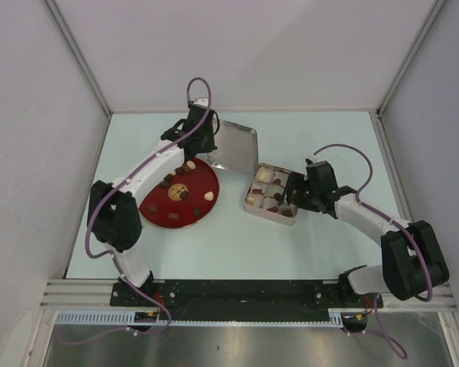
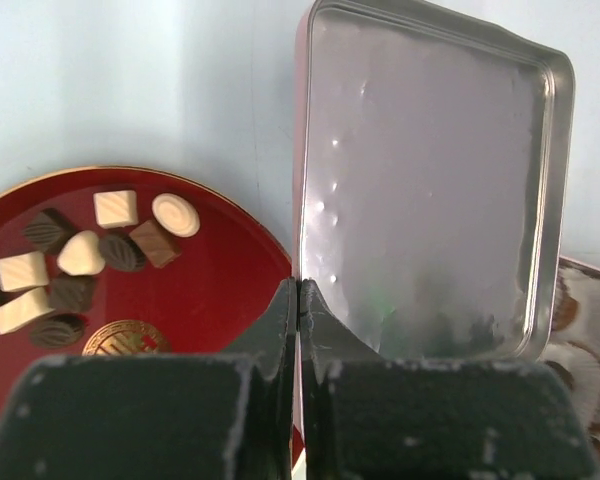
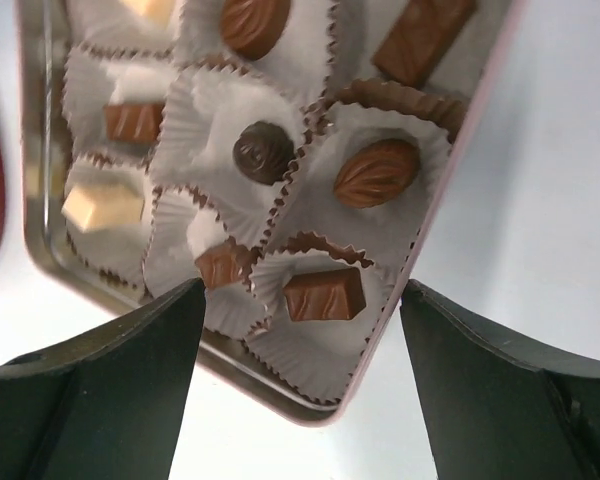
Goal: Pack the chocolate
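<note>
Left jaws pinched shut on lid [image 2: 430,180] edge, lid tilted up beside plate [image 2: 230,290]. Right jaws gaped empty over tin [image 3: 40,150], partly filled. Chocolate [image 2: 115,208] lay loose on plate. Best: set lid flat on tabletop [image 1: 306,245], well clear, before picking.

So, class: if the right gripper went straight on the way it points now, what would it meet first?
The right gripper would probably meet the tin first, at the paper cup holding a brown chocolate near its corner; depth is unclear.
</note>
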Robot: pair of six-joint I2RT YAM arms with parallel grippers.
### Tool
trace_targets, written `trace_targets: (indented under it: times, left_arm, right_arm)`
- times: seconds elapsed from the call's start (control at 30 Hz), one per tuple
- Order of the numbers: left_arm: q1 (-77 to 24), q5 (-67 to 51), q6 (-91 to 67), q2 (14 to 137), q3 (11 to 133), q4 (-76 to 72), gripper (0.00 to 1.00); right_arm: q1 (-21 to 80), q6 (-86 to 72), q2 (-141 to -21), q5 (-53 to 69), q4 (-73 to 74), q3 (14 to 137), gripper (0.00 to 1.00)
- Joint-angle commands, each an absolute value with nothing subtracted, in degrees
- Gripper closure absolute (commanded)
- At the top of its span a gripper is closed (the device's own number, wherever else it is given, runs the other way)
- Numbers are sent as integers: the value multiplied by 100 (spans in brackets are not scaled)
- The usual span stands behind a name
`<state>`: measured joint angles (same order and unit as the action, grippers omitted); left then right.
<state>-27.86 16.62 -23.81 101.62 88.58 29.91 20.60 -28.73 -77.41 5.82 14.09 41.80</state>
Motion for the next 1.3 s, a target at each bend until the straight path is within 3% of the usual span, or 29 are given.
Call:
trace_targets:
  times: [0.0,0.3,0.5,0.73,1.03,1.1,1.27]
  left_arm:
    - [-2812,1854,-2189,9449,8649,2646,100]
    - [-2812,1679,-2179,8588,8060,2294,100]
    - [-2821,1047,-2521,8095,7770,2005,100]
    - [-2918,370,-3014,7673,7357,1601,100]
    - [-3190,-104,-3384,7550,7084,1134,100]
    - [-3260,-105,-3419,7559,7058,1020,100]
    - [-3322,-211,-3498,7585,6926,677,100]
  right_arm:
    - [2329,-2804,-7840,1106,502,4271,17]
    - [1706,-2698,-6453,1914,826,4368,18]
    - [1644,-3058,-5863,2583,45,4368,16]
    - [1626,-3761,-6266,2821,-1265,4491,15]
    - [1644,-4157,-7145,3032,-1995,5000,6]
    - [1644,-4183,-7303,3050,-2048,5053,7]
    - [1644,-4219,-7427,3146,-2144,5150,29]
